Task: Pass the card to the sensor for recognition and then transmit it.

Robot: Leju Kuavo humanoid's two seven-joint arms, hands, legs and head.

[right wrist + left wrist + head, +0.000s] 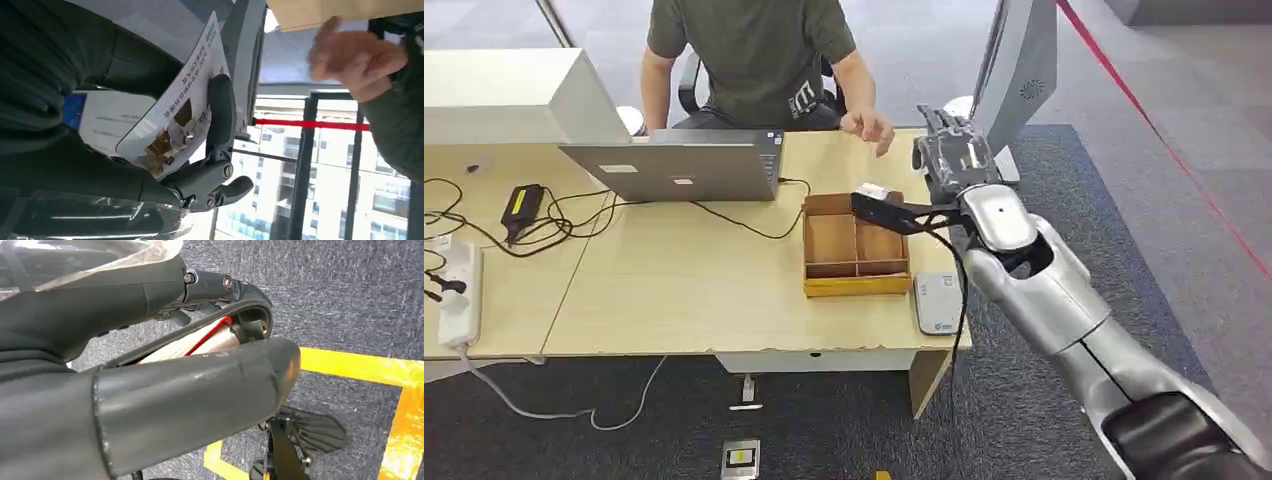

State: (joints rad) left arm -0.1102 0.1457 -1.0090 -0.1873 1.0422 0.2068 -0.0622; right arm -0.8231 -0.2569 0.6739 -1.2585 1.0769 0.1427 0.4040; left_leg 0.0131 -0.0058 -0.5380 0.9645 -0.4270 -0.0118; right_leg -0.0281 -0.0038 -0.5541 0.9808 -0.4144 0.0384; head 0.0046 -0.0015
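Right hand (pixel 952 158) raised past the far side of the wooden tray (pixel 855 283), fingers clamped on the card (pixel 172 120), printed face showing at the wrist camera. Judging by the pose, this is the hand-over: the seated person's hand (pixel 868 127) hovers just beside it, open, ready to take. Card reader (pixel 937 302) lies on the desk just right of the tray, on the near side of the hand. Laptop (pixel 679 165) and trailing cables left of the tray, out of the path. Left hand (pixel 150 390) hangs over the floor; grip state unclear.
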